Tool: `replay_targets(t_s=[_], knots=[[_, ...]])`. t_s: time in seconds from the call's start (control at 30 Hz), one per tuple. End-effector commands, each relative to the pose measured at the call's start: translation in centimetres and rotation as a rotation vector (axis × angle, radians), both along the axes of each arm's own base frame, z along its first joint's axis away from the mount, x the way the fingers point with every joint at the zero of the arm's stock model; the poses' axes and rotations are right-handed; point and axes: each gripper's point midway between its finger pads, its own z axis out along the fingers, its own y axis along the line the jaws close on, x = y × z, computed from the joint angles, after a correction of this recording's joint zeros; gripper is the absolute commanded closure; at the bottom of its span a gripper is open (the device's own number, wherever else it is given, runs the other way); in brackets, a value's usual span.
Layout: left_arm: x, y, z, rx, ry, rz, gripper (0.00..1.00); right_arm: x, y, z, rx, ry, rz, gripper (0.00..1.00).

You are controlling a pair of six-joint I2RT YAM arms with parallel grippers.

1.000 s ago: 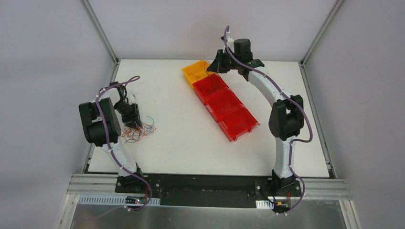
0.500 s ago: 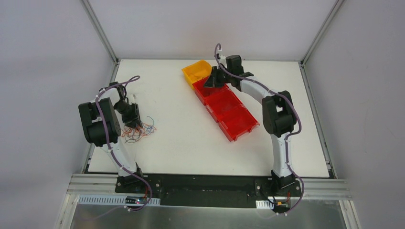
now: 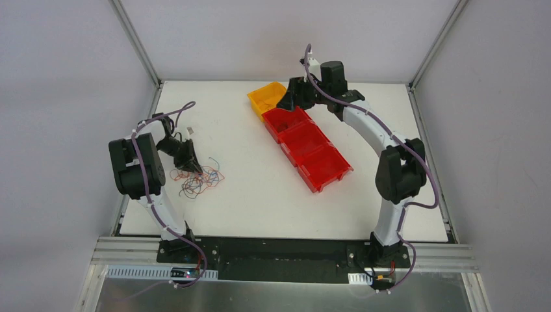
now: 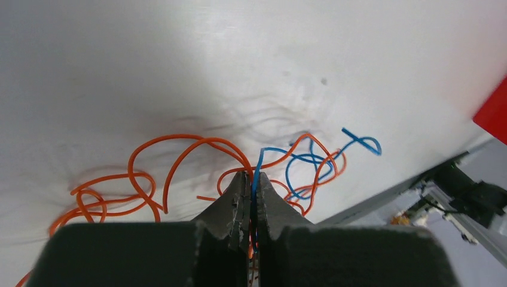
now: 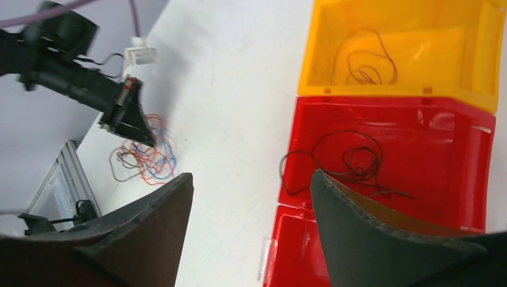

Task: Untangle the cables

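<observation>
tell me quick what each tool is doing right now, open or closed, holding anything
left tool: closed, pinching a blue cable from the tangle
right tool: open, holding nothing

Bright, even light from above; sharp overhead, soft up close in both wrist views

In the overhead view the white table (image 3: 247, 195) is lit evenly, and only faint shadows are laid beside the red bins (image 3: 325, 182) and under the arms. In the left wrist view a soft grey gradient is seen across the table, pale blurred shadows are thrown beyond the cables (image 4: 305, 161), and the fingers (image 4: 227, 215) of the left gripper (image 4: 253, 178) are rendered dark and out of focus. The fingers (image 5: 370, 227) of the right gripper (image 5: 252, 176) are likewise shown as dark blurs, while the yellow bin (image 5: 388, 95) beyond is seen crisp and strongly saturated
</observation>
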Motion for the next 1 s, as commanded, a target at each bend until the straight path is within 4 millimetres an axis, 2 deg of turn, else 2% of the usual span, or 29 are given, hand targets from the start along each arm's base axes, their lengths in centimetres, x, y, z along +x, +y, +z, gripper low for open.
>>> replay_targets(t_s=[0.0,0.07,0.17,0.33,0.47,0.77,0.9,0.97], knots=[[0.8,-5.7,4.4,-0.248,-0.084,-0.046,1.00,-3.3,1.1,6.3,0.035,-0.109,0.062,0.24],[1.5,-8.1,6.8,-0.380,-0.130,-0.058,1.00,-6.0,2.3,5.4,0.024,-0.075,0.127,0.24],[1.9,-9.7,8.6,-0.476,-0.151,-0.056,1.00,-10.3,4.3,3.5,-0.006,-0.044,0.248,0.24],[0.9,-10.2,8.1,-0.512,-0.103,-0.028,1.00,-15.2,7.9,-0.4,-0.060,-0.032,0.398,0.24],[-0.1,-10.3,7.1,-0.504,-0.050,0.013,0.99,-17.8,11.0,-3.4,-0.087,-0.023,0.475,0.27],[-0.6,-10.6,6.9,-0.525,-0.018,0.038,1.00,-19.9,17.8,-5.8,-0.067,-0.085,0.534,0.30],[-1.1,-10.6,6.7,-0.515,-0.012,0.040,1.00,-19.5,19.6,-7.7,-0.094,-0.112,0.516,0.34],[-1.3,-10.6,6.7,-0.507,-0.009,0.043,1.00,-18.9,20.4,-8.0,-0.097,-0.142,0.494,0.41]])
